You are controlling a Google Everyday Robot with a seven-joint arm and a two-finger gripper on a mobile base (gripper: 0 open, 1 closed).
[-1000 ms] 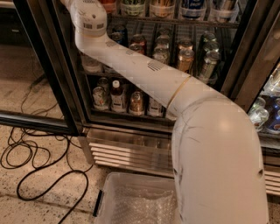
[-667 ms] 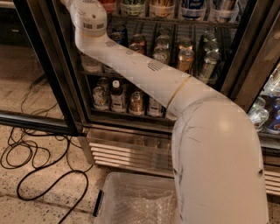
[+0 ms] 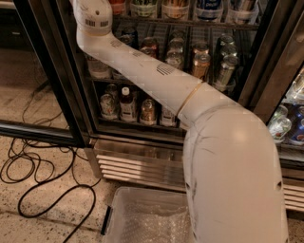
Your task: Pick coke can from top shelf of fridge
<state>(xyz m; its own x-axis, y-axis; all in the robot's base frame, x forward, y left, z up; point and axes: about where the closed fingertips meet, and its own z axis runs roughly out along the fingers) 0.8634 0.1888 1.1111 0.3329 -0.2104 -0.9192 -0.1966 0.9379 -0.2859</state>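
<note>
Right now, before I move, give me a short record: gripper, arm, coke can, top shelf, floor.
gripper: out of view, above the picture's top edge, past the wrist
arm: reaches up and left across the fridge front
coke can: red-orange, cut off by the top edge, just right of the wrist
top shelf: carries a row of containers
floor: black cables at left, clear bin below
</note>
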